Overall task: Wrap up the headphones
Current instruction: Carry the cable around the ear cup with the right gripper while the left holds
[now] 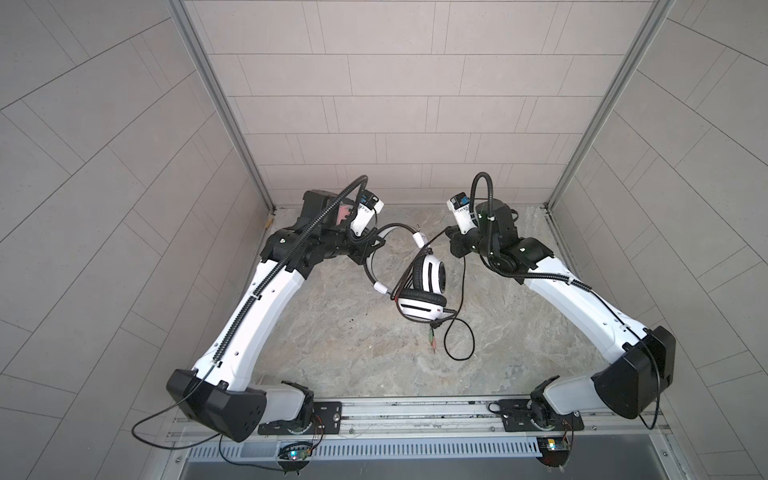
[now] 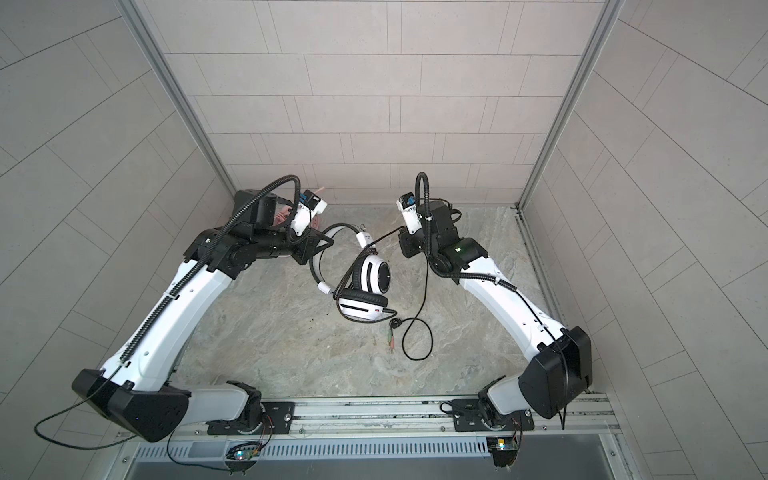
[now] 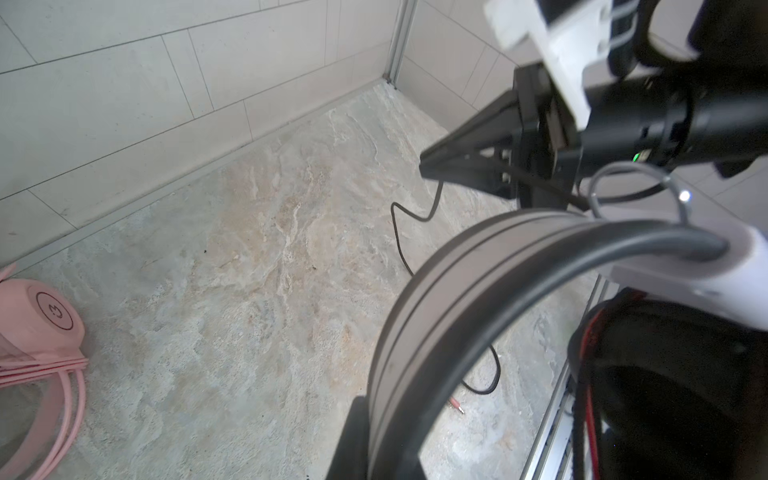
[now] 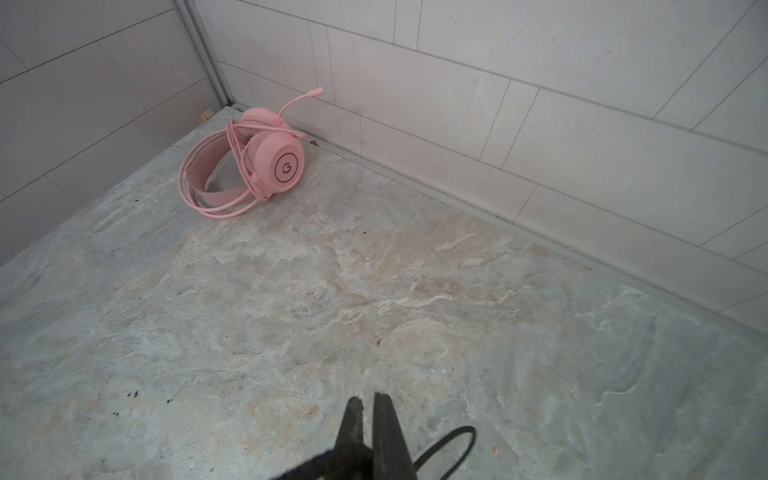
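Now: L grpr (image 1: 376, 245) headset (image 1: 432, 274), R grpr (image 1: 449, 232) cable (image 1: 457, 360)

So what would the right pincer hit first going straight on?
Probably the marbled stone tabletop, short of the tiled back wall; the right pincer points past the pink over-ear headset, though depth is unclear.

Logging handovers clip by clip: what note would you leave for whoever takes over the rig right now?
Left gripper: shut on the white headset's band.
Right gripper: shut on its black cable.
Pink headset: back corner, cable looped round it; looks done.
To do: the end of the black cable is loose, plugs on the table; wind it on.
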`<state>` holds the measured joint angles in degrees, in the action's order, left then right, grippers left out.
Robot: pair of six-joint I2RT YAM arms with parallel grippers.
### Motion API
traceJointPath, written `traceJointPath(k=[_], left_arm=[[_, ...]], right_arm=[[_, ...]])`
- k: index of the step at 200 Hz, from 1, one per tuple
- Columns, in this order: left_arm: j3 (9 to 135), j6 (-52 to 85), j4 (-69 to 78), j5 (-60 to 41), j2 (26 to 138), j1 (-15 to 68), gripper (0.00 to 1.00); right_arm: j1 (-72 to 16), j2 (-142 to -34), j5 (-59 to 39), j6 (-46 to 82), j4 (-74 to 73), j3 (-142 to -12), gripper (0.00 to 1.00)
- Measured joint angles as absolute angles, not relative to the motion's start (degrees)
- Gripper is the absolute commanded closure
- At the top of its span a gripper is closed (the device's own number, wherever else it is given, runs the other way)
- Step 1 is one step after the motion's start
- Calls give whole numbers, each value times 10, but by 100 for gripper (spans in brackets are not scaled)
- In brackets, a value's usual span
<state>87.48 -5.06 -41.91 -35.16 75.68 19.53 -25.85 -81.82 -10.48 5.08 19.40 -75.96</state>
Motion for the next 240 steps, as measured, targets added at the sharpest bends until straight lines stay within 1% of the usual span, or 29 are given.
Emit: traceJointPath(k=[25,44,63,99,140,179,210,226,240], left_arm=[[839,20,-338,-386,740,172,100],[830,70,-289,-404,741,165,100],[833,110,-250,-435,744,165,100],[866,159,-217,-489,747,165,100],[871,182,-203,-499,747,165,100],[890,189,-208,-498,747,165,100],[903,203,-203,-497,746,165,100],[907,211,-200,-497,746,164,100],[910,216,-199,-497,746,163,100]], right_arm=[[-259,-834,-171,81,139,-734,93],[-259,-845,-211,102,94,-713,87],[-256,-861,-241,117,53,-692,83],[-252,-924,-280,149,-6,-676,78],[-247,-972,-315,186,-91,-664,70],[-247,-1001,-336,216,-158,-664,67],[-247,-1034,-343,229,-189,-661,57],[-247,-1046,-343,232,-197,-649,57],[-247,-1054,-343,233,-199,-640,61]])
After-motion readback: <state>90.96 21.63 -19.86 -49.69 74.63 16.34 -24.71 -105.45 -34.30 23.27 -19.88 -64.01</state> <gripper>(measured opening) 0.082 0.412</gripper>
